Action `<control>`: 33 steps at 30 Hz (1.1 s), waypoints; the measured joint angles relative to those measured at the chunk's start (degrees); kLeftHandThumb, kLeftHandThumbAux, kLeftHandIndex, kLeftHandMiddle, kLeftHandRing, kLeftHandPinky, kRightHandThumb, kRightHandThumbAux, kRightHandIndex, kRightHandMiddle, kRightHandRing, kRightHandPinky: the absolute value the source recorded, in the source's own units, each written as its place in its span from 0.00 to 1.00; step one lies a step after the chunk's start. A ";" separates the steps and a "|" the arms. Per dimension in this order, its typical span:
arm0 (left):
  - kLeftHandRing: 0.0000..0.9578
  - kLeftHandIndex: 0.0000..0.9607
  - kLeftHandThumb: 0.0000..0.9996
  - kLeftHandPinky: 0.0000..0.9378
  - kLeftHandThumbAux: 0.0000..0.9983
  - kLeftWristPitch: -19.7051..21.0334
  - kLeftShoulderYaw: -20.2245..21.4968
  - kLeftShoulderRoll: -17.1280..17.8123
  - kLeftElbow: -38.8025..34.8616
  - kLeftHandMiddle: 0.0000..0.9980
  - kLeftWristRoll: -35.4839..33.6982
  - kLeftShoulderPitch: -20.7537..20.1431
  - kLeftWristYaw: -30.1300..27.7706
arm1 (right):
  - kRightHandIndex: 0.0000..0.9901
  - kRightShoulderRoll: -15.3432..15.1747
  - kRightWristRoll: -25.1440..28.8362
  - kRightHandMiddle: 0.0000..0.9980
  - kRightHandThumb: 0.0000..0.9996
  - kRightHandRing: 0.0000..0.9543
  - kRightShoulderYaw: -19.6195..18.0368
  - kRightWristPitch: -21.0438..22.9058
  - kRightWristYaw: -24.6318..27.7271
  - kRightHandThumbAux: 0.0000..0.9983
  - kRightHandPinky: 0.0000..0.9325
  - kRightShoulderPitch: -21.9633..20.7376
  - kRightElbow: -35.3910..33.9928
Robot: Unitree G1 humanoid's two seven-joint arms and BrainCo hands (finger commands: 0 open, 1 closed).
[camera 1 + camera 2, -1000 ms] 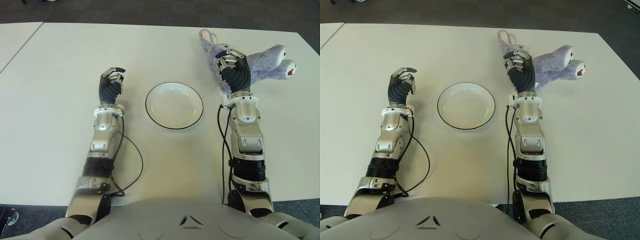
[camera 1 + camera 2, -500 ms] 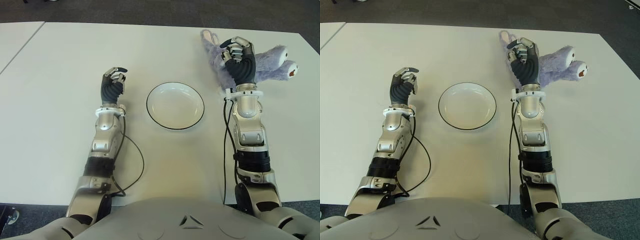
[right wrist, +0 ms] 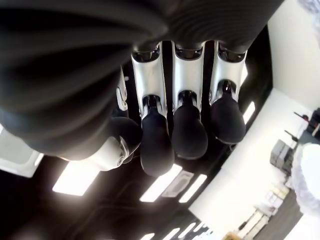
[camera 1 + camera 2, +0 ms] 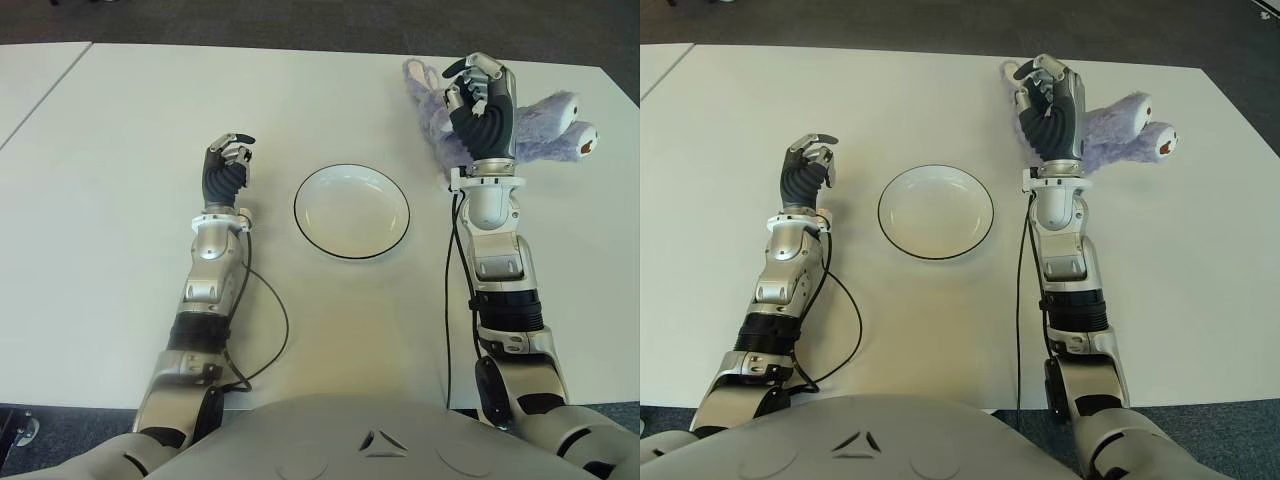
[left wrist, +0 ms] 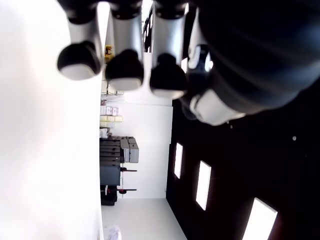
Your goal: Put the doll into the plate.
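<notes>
Curled fingers (image 5: 123, 55) mark the left hand (image 4: 225, 168), which holds nothing; its own wrist view shows the dark fingertips bent in toward the palm with only the room behind them. That hand shows over the white table (image 4: 120, 130), to the left of the plate (image 4: 351, 211) and apart from it, with its forearm running back toward the robot's body and a black cable looping beside it.

Further right, the plate is a round white dish with a thin dark rim, and nothing lies in it. It sits on the table between the two arms.

Right of the plate, the right hand (image 4: 1048, 102) is raised upright at the near edge of the doll (image 4: 1110, 128). Its fingers (image 3: 189, 120) are bent in toward the palm with nothing between them, and only ceiling lights and the room show past them in its wrist view. From the eye views I cannot tell whether the hand touches the doll's fur.

The doll is a lilac plush toy lying on the table at the far right, well apart from the plate. One long ear pokes out to the left of the hand, and its two feet point toward the table's right edge.
</notes>
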 measured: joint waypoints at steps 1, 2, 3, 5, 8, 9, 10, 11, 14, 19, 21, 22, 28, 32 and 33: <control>0.90 0.46 0.71 0.92 0.71 -0.12 0.01 0.00 0.04 0.86 0.00 -0.03 0.00 | 0.43 -0.50 -0.51 0.62 0.71 0.66 0.01 0.00 0.05 0.71 0.66 -0.23 0.18; 0.90 0.46 0.71 0.92 0.71 -0.23 0.01 -0.01 0.06 0.86 0.00 -0.05 0.00 | 0.43 -0.97 -0.91 0.60 0.71 0.65 0.06 0.01 0.22 0.71 0.65 -0.40 0.29; 0.91 0.46 0.71 0.92 0.71 -0.31 0.02 -0.02 0.08 0.86 0.00 -0.06 0.00 | 0.43 -1.56 -1.45 0.58 0.71 0.63 0.11 0.01 0.46 0.71 0.62 -0.53 0.34; 0.91 0.46 0.71 0.92 0.71 -0.38 0.04 -0.02 0.13 0.86 0.00 -0.06 0.00 | 0.42 -2.51 -2.15 0.54 0.70 0.59 0.25 0.01 0.96 0.71 0.60 -0.69 0.40; 0.90 0.46 0.71 0.92 0.71 -0.47 0.07 -0.02 0.27 0.86 0.01 -0.07 0.00 | 0.42 -3.99 -3.10 0.49 0.70 0.55 0.53 0.01 2.05 0.71 0.57 -0.78 0.58; 0.91 0.46 0.71 0.92 0.71 -0.53 0.10 -0.02 0.32 0.86 0.01 -0.07 0.00 | 0.42 -4.42 -3.30 0.46 0.69 0.53 0.61 0.00 2.39 0.71 0.55 -0.79 0.64; 0.91 0.46 0.71 0.92 0.71 -0.58 0.11 -0.02 0.37 0.86 0.01 -0.08 0.00 | 0.42 -4.83 -3.57 0.45 0.69 0.51 0.70 -0.03 2.76 0.71 0.54 -0.80 0.71; 0.91 0.46 0.71 0.92 0.71 -0.65 0.13 -0.02 0.41 0.86 0.01 -0.09 0.00 | 0.40 -5.38 -3.94 0.44 0.65 0.50 0.88 -0.18 3.22 0.66 0.53 -0.83 0.85; 0.91 0.46 0.71 0.91 0.71 -0.83 0.15 -0.02 0.45 0.86 0.02 -0.09 0.00 | 0.30 -6.97 -4.38 0.39 0.51 0.46 1.45 -1.34 4.28 0.52 0.49 -0.93 1.29; 0.90 0.46 0.71 0.91 0.71 -0.84 0.18 -0.02 0.47 0.86 0.00 -0.10 0.00 | 0.17 -8.74 -4.77 0.25 0.39 0.30 2.19 -3.13 5.54 0.42 0.31 -1.36 2.07; 0.90 0.46 0.71 0.92 0.71 -0.85 0.18 -0.02 0.48 0.86 0.00 -0.12 -0.01 | 0.13 -9.78 -5.28 0.19 0.37 0.22 2.69 -4.22 6.18 0.41 0.22 -1.74 2.96; 0.90 0.46 0.71 0.92 0.71 -0.86 0.18 -0.02 0.49 0.86 -0.01 -0.13 -0.01 | 0.11 -10.44 -5.57 0.16 0.36 0.18 2.94 -4.94 6.49 0.41 0.17 -1.97 3.47; 0.90 0.46 0.71 0.92 0.71 -0.91 0.20 -0.02 0.48 0.86 -0.01 -0.16 -0.01 | 0.05 -14.27 -7.32 0.05 0.32 0.04 3.87 -7.43 8.30 0.39 0.02 -3.27 5.91; 0.90 0.46 0.71 0.91 0.71 -0.90 0.21 -0.02 0.48 0.86 -0.01 -0.16 -0.01 | 0.02 -16.61 -8.73 0.01 0.30 0.01 4.62 -7.77 10.18 0.37 0.01 -4.18 7.16; 0.90 0.46 0.71 0.91 0.71 -0.90 0.22 -0.02 0.48 0.86 -0.01 -0.16 -0.01 | 0.01 -17.17 -9.21 0.01 0.30 0.01 4.81 -7.76 10.66 0.35 0.00 -4.35 7.29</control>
